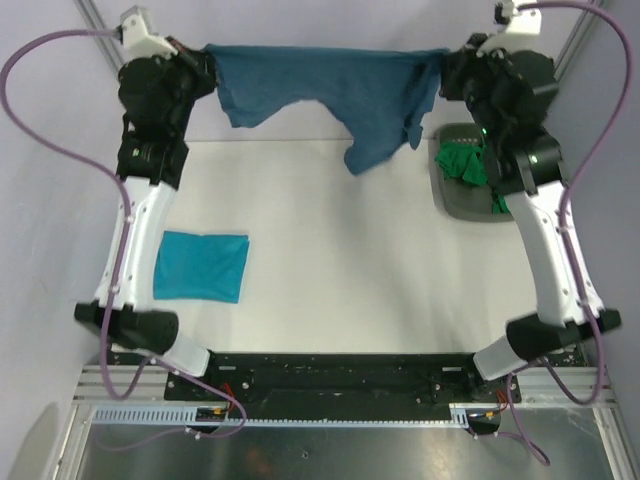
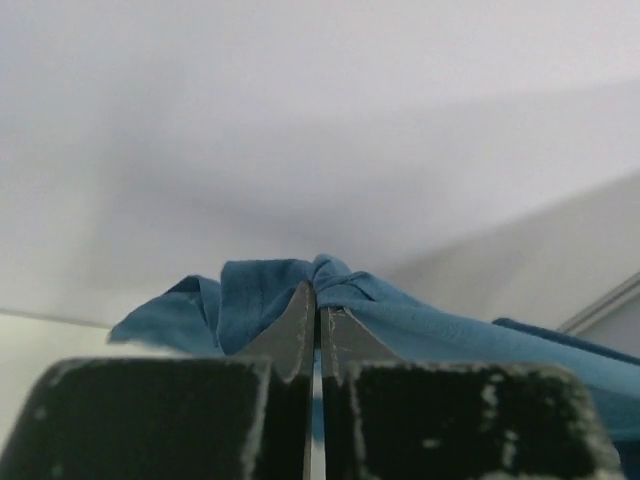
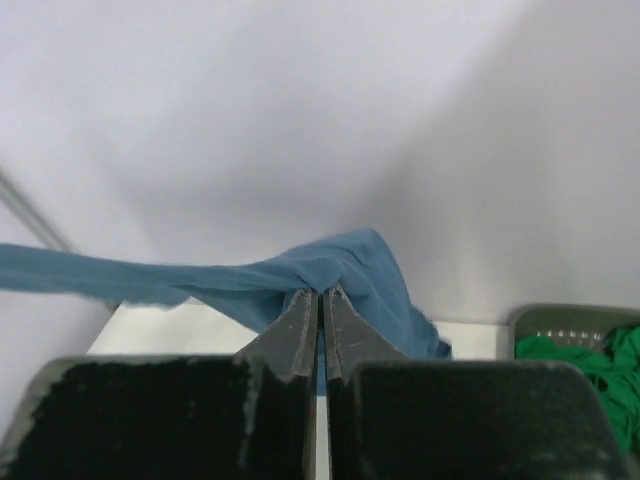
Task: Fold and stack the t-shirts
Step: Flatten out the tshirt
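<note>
The white table (image 1: 330,260) carries a folded turquoise t-shirt (image 1: 200,266), flat near its left edge toward the near side; a dark grey tray (image 1: 465,203) sits at the far right corner, well apart from it.

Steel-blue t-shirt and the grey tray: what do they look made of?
The steel-blue t-shirt looks like soft matte knit cloth, probably cotton jersey: it hangs in loose folds with a curled edge. The grey tray looks like rigid moulded plastic with a dull finish and rounded rim; coated metal can't be ruled out.
</note>
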`<action>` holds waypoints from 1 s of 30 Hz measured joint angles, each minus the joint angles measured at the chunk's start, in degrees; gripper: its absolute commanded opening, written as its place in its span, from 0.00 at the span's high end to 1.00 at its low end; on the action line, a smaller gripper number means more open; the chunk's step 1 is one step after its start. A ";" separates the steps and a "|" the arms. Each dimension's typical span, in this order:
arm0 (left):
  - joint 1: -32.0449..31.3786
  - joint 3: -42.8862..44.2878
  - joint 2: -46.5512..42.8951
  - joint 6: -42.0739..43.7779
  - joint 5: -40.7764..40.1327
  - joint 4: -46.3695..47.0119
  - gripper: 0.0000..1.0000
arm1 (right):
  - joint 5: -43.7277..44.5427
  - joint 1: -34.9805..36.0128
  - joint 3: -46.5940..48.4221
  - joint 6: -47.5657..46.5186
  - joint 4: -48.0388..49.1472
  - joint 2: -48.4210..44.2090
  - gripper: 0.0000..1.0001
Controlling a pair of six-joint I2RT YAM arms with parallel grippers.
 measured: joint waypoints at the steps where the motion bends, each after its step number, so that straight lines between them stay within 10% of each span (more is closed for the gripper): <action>1: 0.04 -2.93 -2.73 -0.02 0.09 0.02 1.00 | -0.24 0.33 -3.17 0.04 0.26 -2.95 1.00; 10: 2.01 -51.63 -26.75 -3.21 1.77 1.14 1.00 | -2.82 3.30 -49.27 6.97 0.68 -22.12 0.97; 16: 2.38 -77.59 -27.78 -5.88 5.18 -3.58 1.00 | -8.15 3.82 -71.76 14.71 -8.00 -20.31 0.48; 22: 2.95 -82.25 -26.51 -7.19 6.01 -6.05 0.98 | -11.56 4.00 -73.96 18.08 -10.23 -21.99 0.33; 30: 3.15 -79.08 -19.12 -8.41 6.71 -5.77 0.97 | -13.42 -1.55 -73.83 19.82 -4.50 -20.87 0.48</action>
